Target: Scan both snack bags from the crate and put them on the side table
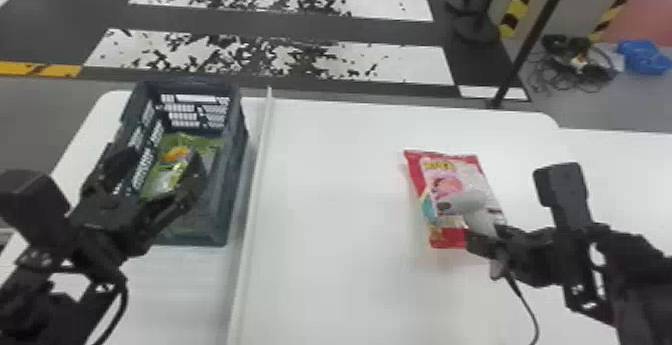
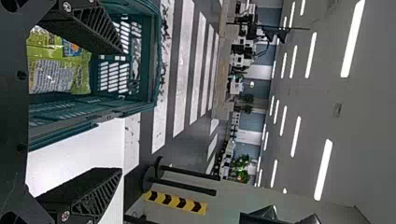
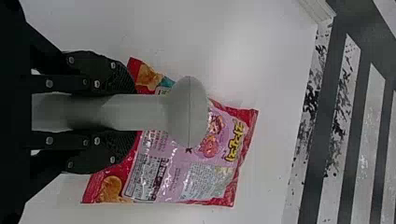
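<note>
My left gripper (image 1: 155, 169) is over the dark crate (image 1: 235, 169), its fingers spread apart above the green snack bag (image 1: 167, 174) lying inside. In the left wrist view the left gripper (image 2: 119, 112) stands open, with the green bag (image 2: 56, 65) in the teal crate (image 2: 140, 100) beyond one finger. My right gripper (image 1: 482, 239) holds a grey-white scanner (image 1: 470, 204) over the red and pink snack bag (image 1: 450, 169), which lies flat on the white table. In the right wrist view the right gripper (image 3: 123, 112) is shut on the scanner (image 3: 187, 112), whose head covers part of the red bag (image 3: 205, 177).
A thin raised divider (image 1: 255, 184) runs along the white table (image 1: 325, 194) between crate and red bag. A cable (image 1: 525, 301) hangs from the scanner. Beyond the table's far edge stands a black post (image 1: 530, 44) on the floor.
</note>
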Controlling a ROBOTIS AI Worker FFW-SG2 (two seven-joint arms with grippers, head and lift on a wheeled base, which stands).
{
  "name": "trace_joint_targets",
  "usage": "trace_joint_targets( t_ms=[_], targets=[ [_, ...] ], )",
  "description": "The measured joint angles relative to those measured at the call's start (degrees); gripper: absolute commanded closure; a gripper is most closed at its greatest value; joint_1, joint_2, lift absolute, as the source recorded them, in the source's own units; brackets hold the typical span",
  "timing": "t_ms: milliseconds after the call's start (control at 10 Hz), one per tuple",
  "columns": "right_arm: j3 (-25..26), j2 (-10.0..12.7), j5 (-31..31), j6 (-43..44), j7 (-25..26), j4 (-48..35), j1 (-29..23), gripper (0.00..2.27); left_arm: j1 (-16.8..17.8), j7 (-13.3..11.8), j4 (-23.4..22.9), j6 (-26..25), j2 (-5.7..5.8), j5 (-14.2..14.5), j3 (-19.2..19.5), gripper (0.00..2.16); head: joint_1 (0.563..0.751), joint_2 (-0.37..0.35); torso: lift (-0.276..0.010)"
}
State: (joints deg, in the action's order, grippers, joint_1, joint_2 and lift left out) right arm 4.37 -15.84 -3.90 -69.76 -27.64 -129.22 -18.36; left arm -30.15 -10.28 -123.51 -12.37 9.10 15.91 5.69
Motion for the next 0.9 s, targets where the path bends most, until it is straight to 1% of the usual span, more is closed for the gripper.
trace_joint_targets(
  t_ms=[500,700,900],
  targets=[
    [-2.7,0.4,-2.5,-1.7,0.8,2.3,2.2,2.25,0.0,0.0,0.1,0.5,-0.05,0.0,0.0,0.1,0.695,-0.042,-0.087],
    [-2.6,0.4,-2.5,-1.7,0.8,2.4,2.4,2.25,0.0,0.0,0.1,0.5,-0.05,0.0,-0.1,0.1,0.695,-0.043,-0.087],
    [-1.1,1.0,-2.3,-1.6,1.3,1.7,2.4,2.25,0.0,0.0,0.1,0.5,-0.13,0.0,-0.1,0.1,0.695,-0.055,-0.087]
  ],
)
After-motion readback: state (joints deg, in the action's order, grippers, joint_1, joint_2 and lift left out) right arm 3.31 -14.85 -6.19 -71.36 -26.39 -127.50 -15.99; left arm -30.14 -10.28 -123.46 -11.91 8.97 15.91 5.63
